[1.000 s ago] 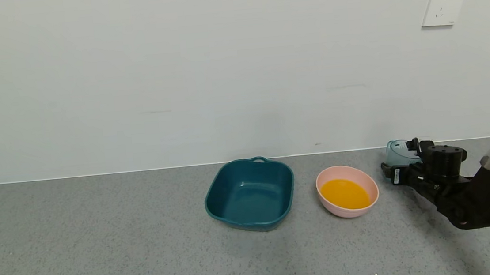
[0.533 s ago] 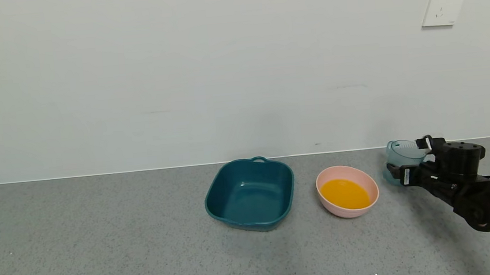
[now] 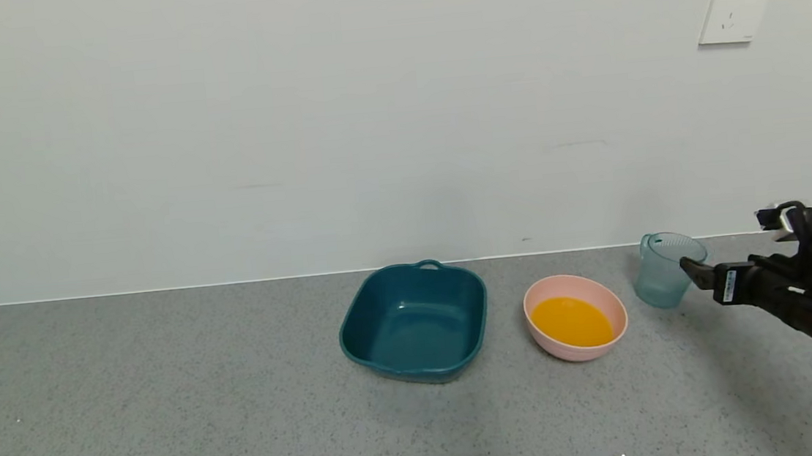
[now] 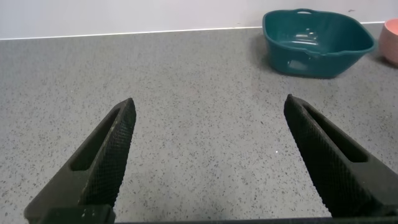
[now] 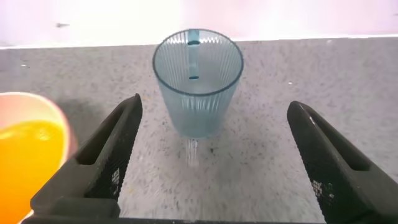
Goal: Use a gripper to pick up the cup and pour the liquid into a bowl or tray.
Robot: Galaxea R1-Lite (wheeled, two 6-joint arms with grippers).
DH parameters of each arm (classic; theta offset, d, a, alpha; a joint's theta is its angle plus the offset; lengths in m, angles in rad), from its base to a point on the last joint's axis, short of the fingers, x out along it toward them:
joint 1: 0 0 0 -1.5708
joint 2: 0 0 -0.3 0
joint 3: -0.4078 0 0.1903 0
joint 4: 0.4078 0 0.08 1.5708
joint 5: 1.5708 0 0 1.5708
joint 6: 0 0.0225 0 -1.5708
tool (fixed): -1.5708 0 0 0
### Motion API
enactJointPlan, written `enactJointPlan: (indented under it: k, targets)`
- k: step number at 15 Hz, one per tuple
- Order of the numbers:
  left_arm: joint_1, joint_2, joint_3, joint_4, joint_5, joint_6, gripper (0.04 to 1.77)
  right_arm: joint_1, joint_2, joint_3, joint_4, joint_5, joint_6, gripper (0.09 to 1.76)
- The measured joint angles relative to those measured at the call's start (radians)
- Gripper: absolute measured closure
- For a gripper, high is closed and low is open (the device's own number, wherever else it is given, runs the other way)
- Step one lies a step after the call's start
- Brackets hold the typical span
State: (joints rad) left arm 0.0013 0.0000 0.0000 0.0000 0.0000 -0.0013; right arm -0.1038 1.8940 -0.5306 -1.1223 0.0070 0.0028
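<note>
Right hand (image 3: 735,252) spread wide, clear of cup (image 3: 662,269), cup empty and upright on bench (image 3: 172,410), pink bowl (image 3: 607,301) beside it holding orange liquid (image 3: 571,321), teal tray (image 3: 415,322) beyond, left hand (image 4: 208,158) spread, apart.

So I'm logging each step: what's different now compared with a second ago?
The right hand has let go of the cup, opened, and drawn back toward the robot's right, clear of it. The cup stands upright and empty on the counter. The pink bowl with its orange liquid and the teal tray are unchanged.
</note>
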Motion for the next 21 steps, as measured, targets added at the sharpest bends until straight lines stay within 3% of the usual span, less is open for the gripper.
enactJointPlan:
  k: [9,15,19,21]
  targets:
    - [0.0,0.0,0.0,0.0,0.0,0.0,0.09,0.067,-0.672,0.104,0.54,0.001,-0.012,0.15]
    - [0.0,0.0,0.0,0.0,0.0,0.0,0.09,0.143,-1.167,0.208,0.874,0.024,-0.088,0.15]
    - [0.0,0.0,0.0,0.0,0.0,0.0,0.09,0.163,-1.43,0.171,1.216,0.048,-0.094,0.15]
    - [0.0,0.0,0.0,0.0,0.0,0.0,0.09,0.166,-1.531,0.13,1.309,0.057,-0.091,0.15]
